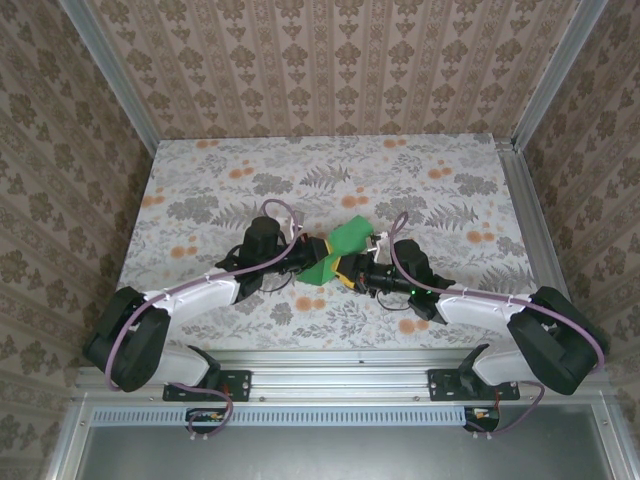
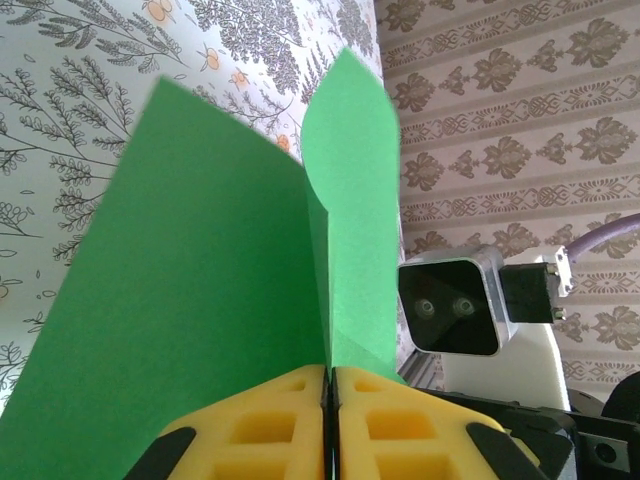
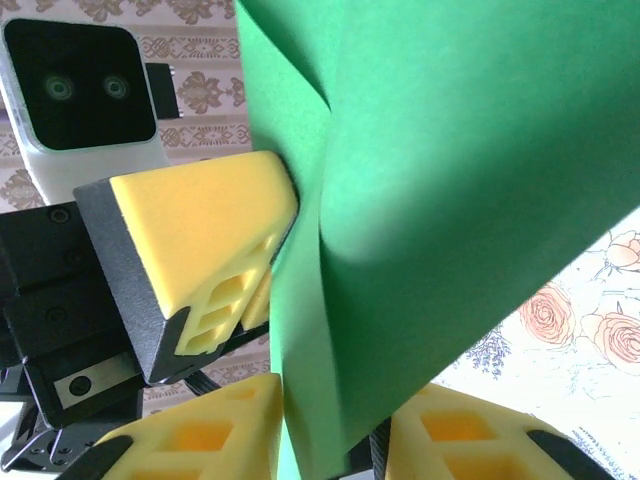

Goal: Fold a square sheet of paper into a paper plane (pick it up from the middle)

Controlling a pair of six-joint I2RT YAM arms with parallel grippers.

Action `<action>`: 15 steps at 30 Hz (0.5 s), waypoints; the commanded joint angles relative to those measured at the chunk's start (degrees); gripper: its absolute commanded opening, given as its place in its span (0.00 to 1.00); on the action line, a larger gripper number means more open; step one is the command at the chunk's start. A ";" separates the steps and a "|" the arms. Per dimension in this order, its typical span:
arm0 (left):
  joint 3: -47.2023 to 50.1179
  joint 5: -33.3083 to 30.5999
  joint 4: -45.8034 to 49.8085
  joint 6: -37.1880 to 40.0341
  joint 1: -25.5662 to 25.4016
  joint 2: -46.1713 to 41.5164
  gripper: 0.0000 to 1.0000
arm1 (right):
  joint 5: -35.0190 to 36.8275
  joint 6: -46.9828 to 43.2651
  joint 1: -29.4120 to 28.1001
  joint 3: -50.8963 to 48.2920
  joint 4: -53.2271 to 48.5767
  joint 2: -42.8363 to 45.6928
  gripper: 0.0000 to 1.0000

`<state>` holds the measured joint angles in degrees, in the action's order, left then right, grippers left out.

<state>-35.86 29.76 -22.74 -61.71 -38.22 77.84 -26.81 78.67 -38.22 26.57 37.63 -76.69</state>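
The green square sheet of paper (image 1: 350, 240), sharply creased, is pinched by the left jaws; the right jaws' hold cannot be told.

Both arms — left arm (image 1: 190, 295) and right arm (image 1: 480, 305) — wear white link shells over black joints, each trailed by a purple cable (image 2: 612, 232). Yellow hollow-celled fingers (image 2: 262, 432) sit in black mounts (a small screw (image 3: 80, 385) shows); the wrist camera (image 2: 455, 305) housing is white.
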 commanded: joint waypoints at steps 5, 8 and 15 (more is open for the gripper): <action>1.50 -0.76 -0.77 0.89 -0.02 -0.94 0.16 | 1.22 1.11 -0.21 -0.11 1.43 0.63 0.24; 1.69 -0.92 -0.48 0.98 -0.02 -1.36 0.18 | 1.01 1.07 -0.20 -0.05 1.48 0.32 0.21; 1.85 -1.19 1.13 1.80 0.25 -2.77 0.23 | 0.77 -0.64 0.32 0.39 -2.57 1.27 0.09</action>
<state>-34.46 29.08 -22.11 -61.69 -38.15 76.97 -26.72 78.39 -38.13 26.57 37.06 -76.62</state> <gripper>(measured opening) 0.226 0.107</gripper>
